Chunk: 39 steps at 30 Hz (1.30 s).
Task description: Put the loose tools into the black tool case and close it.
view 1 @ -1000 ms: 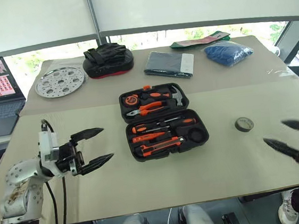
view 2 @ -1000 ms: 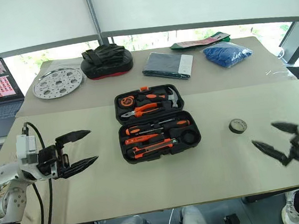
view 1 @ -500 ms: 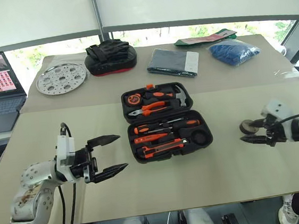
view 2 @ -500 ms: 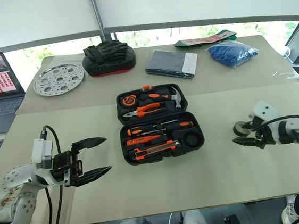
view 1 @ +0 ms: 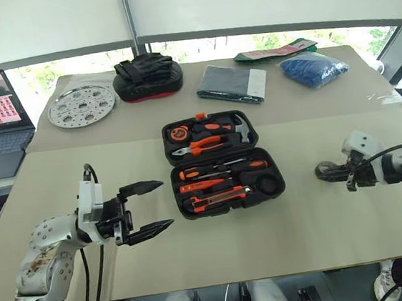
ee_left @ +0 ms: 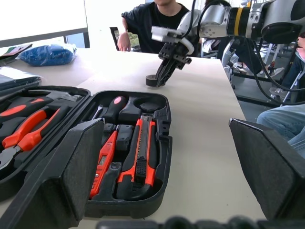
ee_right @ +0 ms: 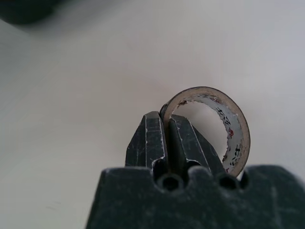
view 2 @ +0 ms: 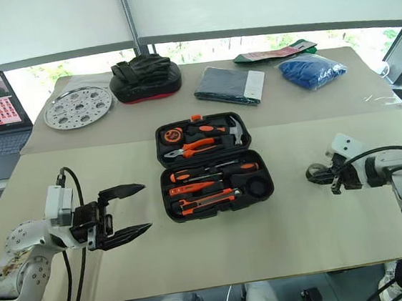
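The right gripper (ee_right: 166, 125) pinches the tape roll's (ee_right: 228, 125) rim at three o'clock of the open black tool case (view 1: 222, 163); the left gripper (view 1: 148, 209) gapes empty at nine.

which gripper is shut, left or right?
The right gripper: its fingers pinch the wall of the tape roll. The left gripper hangs open, beside the black tool case.

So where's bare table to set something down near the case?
Bare patches: between the left gripper and the case, between the case and the tape roll, and the near edge. The far strip with the tray and pouch is crowded.
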Tool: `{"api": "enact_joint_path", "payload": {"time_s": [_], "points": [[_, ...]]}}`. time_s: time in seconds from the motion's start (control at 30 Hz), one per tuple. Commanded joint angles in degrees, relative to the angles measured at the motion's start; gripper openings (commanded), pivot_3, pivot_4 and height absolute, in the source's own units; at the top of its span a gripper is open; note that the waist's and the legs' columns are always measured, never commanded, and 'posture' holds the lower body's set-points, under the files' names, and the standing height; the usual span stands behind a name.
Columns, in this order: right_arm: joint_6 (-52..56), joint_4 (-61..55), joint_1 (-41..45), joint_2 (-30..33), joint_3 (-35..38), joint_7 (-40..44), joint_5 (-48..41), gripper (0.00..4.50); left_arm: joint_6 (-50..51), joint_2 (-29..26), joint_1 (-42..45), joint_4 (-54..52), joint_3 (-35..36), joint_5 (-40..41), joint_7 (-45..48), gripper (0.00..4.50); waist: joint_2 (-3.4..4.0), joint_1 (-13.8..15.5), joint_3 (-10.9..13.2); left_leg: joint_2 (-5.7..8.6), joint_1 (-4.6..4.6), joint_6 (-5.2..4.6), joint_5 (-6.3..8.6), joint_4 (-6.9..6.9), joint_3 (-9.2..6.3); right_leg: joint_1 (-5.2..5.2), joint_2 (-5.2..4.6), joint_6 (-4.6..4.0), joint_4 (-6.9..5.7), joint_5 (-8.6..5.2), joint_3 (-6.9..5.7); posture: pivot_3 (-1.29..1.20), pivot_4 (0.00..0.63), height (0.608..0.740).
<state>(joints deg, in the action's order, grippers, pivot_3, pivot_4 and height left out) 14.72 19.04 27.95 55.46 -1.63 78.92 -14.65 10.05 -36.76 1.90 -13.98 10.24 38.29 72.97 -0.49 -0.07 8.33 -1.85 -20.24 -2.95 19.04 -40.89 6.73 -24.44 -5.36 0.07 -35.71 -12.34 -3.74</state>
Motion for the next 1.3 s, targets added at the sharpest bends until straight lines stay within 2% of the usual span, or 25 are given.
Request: {"api": "enact_joint_path", "payload": {"time_s": [0.03, 0.1, 0.23, 0.47, 0.73, 0.8, 0.83, 0.97, 1.1, 1.27, 1.3], "points": [[12.8, -16.9, 3.7, -1.9, 1.0, -0.1, -9.4, 0.03, -1.3, 0.0, -0.2, 0.2, 1.5, -0.9, -1.8, 4.50, 0.00, -0.3, 0.0, -0.02, 0.02, 0.03, -0.01, 0.00, -0.02, 0.00, 0.00, 0.00, -0.03, 0.00, -0.01, 0.00, 0.150, 0.740], [18.3, -23.4, 4.5, -3.9, -2.1, -2.3, -10.1, 0.03, -1.7, 0.0, -0.9, 0.5, 1.3, -1.6, -2.3, 4.50, -0.01, -0.6, 0.0, -0.07, 0.03, 0.11, -0.04, 0.01, -0.07, 0.00, 0.02, -0.02, -0.07, 0.01, -0.05, 0.00, 0.150, 0.740], [21.5, -26.5, 4.6, -7.2, -6.5, -6.4, -7.7, 0.03, -1.8, 0.3, -1.9, -0.4, 0.5, -1.9, -2.7, 4.50, -0.04, -0.1, 0.0, -0.04, -0.01, 0.15, -0.03, 0.01, -0.15, -0.01, -0.06, -0.05, -0.08, -0.01, -0.17, 0.00, 0.150, 0.740], [19.7, -22.7, 3.3, -5.3, -11.9, -7.1, -1.1, 0.03, -1.9, 0.0, -2.8, -1.4, 0.6, -2.3, -3.4, 4.50, -0.04, 0.7, 0.0, 0.14, -0.17, -0.03, 0.07, -0.06, -0.10, -0.10, -0.22, -0.04, 0.03, 0.00, -0.22, 0.00, 0.150, 0.740], [17.1, -19.1, 2.8, -6.4, -13.4, -7.9, 2.7, 0.03, -2.4, -0.1, -4.2, -2.3, 0.6, -2.7, -3.9, 4.50, -0.04, 0.3, 0.0, 0.05, -0.11, 0.01, 0.05, -0.04, -0.08, -0.10, -0.06, -0.03, -0.01, -0.01, -0.18, 0.00, 0.150, 0.740], [17.7, -19.1, 2.8, -5.9, -13.7, -7.1, 3.0, 0.79, -2.3, -0.4, -4.2, -2.4, 0.7, -2.8, -4.0, 4.50, -0.05, 0.4, 0.0, 0.06, -0.11, 0.01, 0.05, -0.05, -0.08, -0.09, -0.06, -0.03, -0.01, -0.01, -0.18, 0.00, 0.150, 0.740], [18.3, -19.4, 2.8, -6.0, -13.5, -7.1, 2.7, 0.93, -2.2, -0.5, -4.0, -2.4, 0.8, -2.8, -4.2, 4.50, -0.05, 0.5, 0.0, 0.06, -0.10, 0.00, 0.05, -0.05, -0.09, -0.06, -0.07, -0.03, 0.00, -0.01, -0.19, 0.00, 0.150, 0.740], [17.4, -21.5, 2.2, -4.3, -12.4, -2.8, 0.4, 2.35, -1.7, -1.0, -4.0, -2.3, 1.3, -2.7, -5.1, 4.50, -0.05, 0.6, 0.0, 0.06, -0.08, -0.01, 0.06, -0.05, -0.09, -0.03, -0.07, -0.03, 0.01, -0.01, -0.19, 0.00, 0.150, 0.740], [16.2, -22.1, 1.8, -3.5, -7.7, 1.3, -5.2, 3.66, -0.9, -1.3, -4.7, -2.3, 1.9, -2.5, -6.7, 4.50, -0.06, 0.6, 0.0, 0.03, -0.10, 0.00, 0.07, 0.00, -0.12, -0.05, -0.04, -0.03, 0.07, -0.02, -0.22, 0.00, 0.150, 0.740], [10.4, -14.0, 2.7, -4.5, 1.6, 2.6, -10.2, 3.66, 2.6, -1.7, -2.3, 1.4, 1.4, -6.9, -14.7, 4.50, -0.08, 0.7, 0.1, 0.05, -0.06, -0.03, 0.08, -0.03, -0.10, 0.01, -0.06, -0.02, 0.06, -0.01, -0.18, 0.00, 0.150, 0.740], [10.9, -12.2, 3.1, -4.7, 2.4, 1.9, -10.4, 3.70, 3.4, -1.5, -1.5, 2.0, 1.3, -7.6, -16.4, 4.24, -0.09, 0.7, 0.1, 0.06, -0.02, -0.04, 0.09, -0.04, -0.10, 0.06, -0.06, -0.02, 0.06, -0.01, -0.18, 0.00, 0.150, 0.740]]}}
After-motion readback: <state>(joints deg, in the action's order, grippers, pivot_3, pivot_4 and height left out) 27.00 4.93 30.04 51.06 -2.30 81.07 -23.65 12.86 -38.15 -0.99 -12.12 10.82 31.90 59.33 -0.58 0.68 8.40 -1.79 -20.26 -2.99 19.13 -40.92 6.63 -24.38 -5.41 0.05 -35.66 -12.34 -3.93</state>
